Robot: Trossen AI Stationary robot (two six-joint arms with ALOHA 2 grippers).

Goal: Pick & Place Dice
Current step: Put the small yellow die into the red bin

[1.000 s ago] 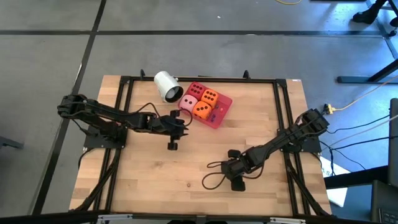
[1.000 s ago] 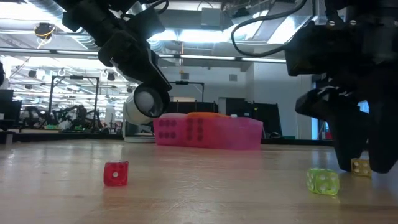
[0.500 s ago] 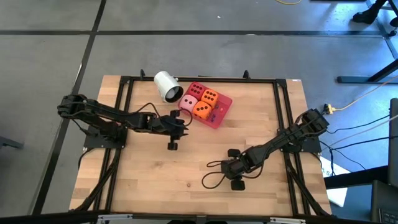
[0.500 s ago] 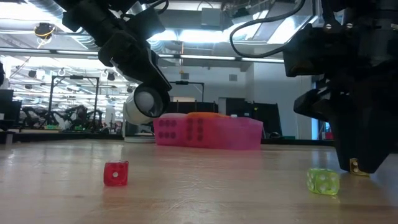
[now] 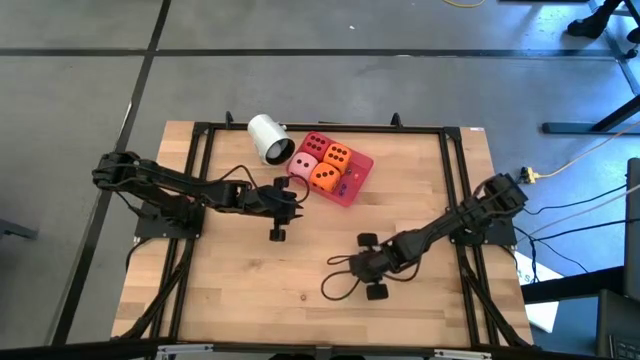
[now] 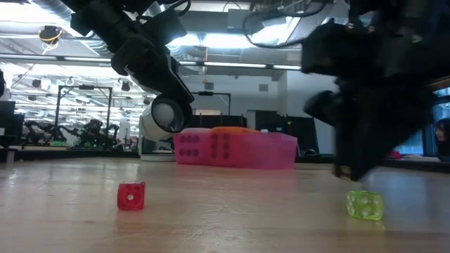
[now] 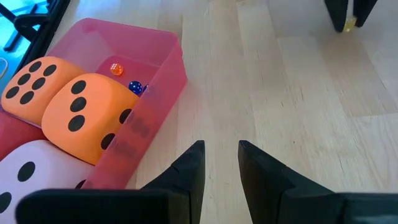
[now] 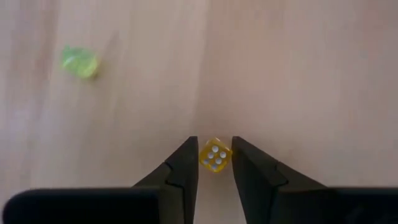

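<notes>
My right gripper (image 8: 215, 149) is shut on a small yellow die (image 8: 215, 155), low over the table's near right part (image 5: 368, 266). A small green die (image 8: 79, 62) lies on the wood beside it and also shows in the low view (image 6: 365, 205). A small red die (image 6: 131, 196) lies farther left. My left gripper (image 7: 221, 155) hangs narrowly open and empty beside the pink tray (image 7: 163, 99). In the tray sit two big orange dice (image 5: 338, 154), (image 5: 323, 177), a red one (image 5: 316, 143) and a pink one (image 5: 303, 165). My right gripper pinches the yellow die by two opposite faces (image 8: 205, 155) between its two fingertips. The fingers come from above and point down. The die's face with several white pips shows between them. It sits just above the wood, as the left wrist view (image 7: 350, 25) shows.
A white cup (image 5: 268, 137) lies on its side at the tray's far left corner. A few tiny dice, orange (image 7: 115, 68) and blue (image 7: 135, 88), lie inside the tray. A black cable (image 5: 335, 285) loops in the air by my right gripper. A black frame (image 5: 450, 160) borders the table.
My right gripper has gone toward the table's left edge, taking the yellow die with it and staying low over the wood. The green and red dice have stayed where they were.
</notes>
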